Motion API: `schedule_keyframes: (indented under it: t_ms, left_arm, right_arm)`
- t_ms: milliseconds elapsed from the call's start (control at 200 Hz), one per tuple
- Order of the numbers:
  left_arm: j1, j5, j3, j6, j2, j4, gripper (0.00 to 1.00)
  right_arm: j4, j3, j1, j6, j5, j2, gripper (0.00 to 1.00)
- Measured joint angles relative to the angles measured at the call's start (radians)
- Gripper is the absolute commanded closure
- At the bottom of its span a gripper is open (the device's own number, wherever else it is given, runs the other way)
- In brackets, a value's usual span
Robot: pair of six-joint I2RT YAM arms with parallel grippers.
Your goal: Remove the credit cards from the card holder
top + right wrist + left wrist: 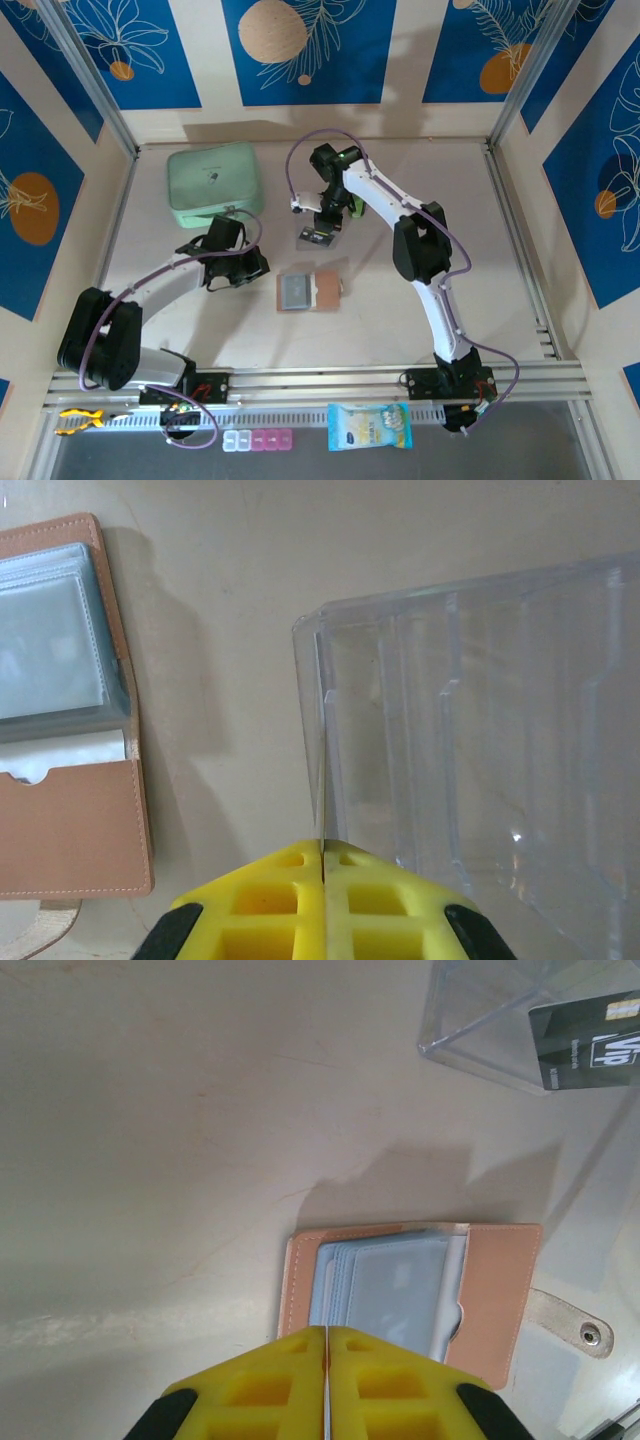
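Note:
The card holder lies open at mid-table, tan leather with greyish clear sleeves showing. My left gripper hovers just left of it, its yellow fingers shut, with nothing visible between them. My right gripper is behind the holder, over the clear plastic box. It is shut on a credit card that I see edge-on along the box's left wall. The left wrist view shows a dark grey card face printed "VIP" at that box. The card holder lies in front of the box.
A mint-green zip case sits at the back left. The metal rail runs along the near edge. In front of it lie a snack packet, a pill box and a yellow tool.

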Motion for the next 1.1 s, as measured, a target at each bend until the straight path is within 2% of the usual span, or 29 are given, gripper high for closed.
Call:
schedule_keyframes:
  t_ms: [670, 1100]
  left_arm:
    - [0.006, 0.007, 0.0, 0.019, 0.0, -0.009, 0.9]
    - [0.008, 0.007, 0.0, 0.019, -0.019, -0.027, 0.9]
  right_arm:
    - [-0.051, 0.172, -0.023, -0.014, -0.011, -0.001, 1.0]
    - [-0.117, 0.177, -0.029, -0.029, -0.031, 0.072, 1.0]
